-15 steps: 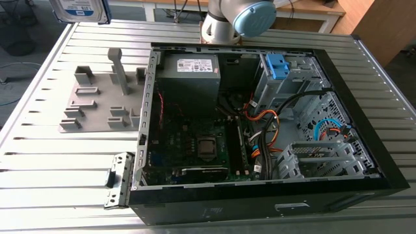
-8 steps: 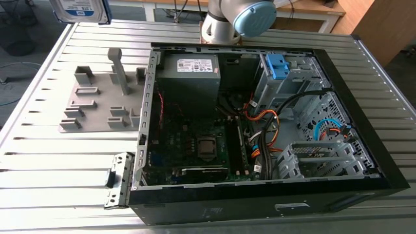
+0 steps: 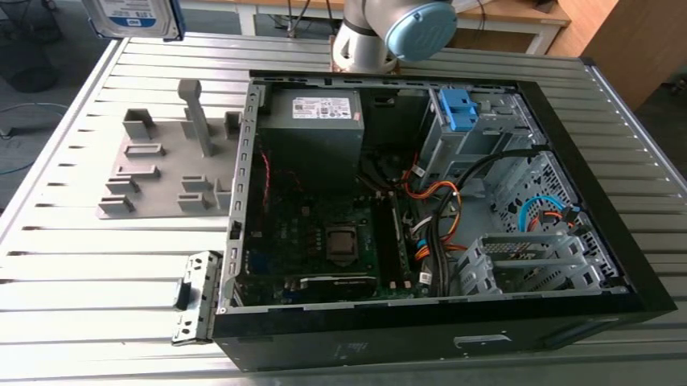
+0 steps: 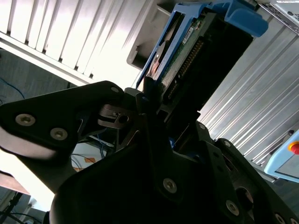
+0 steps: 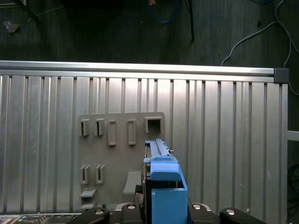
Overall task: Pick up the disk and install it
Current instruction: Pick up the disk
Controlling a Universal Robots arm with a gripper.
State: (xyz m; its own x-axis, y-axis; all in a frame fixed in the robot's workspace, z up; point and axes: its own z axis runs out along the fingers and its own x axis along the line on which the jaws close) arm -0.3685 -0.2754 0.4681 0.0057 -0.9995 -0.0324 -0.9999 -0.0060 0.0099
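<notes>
Second wrist view shows the claw (image 4: 156,100) clamped on the disk (image 4: 196,51), held clear above the table (image 5: 224,140). Pickup looks done; installing it in the open computer case (image 3: 429,201) remains.

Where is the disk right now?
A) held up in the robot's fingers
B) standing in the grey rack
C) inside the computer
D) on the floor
A: in the second wrist view the fingers are shut on the disk, holding it up above the table.
</notes>
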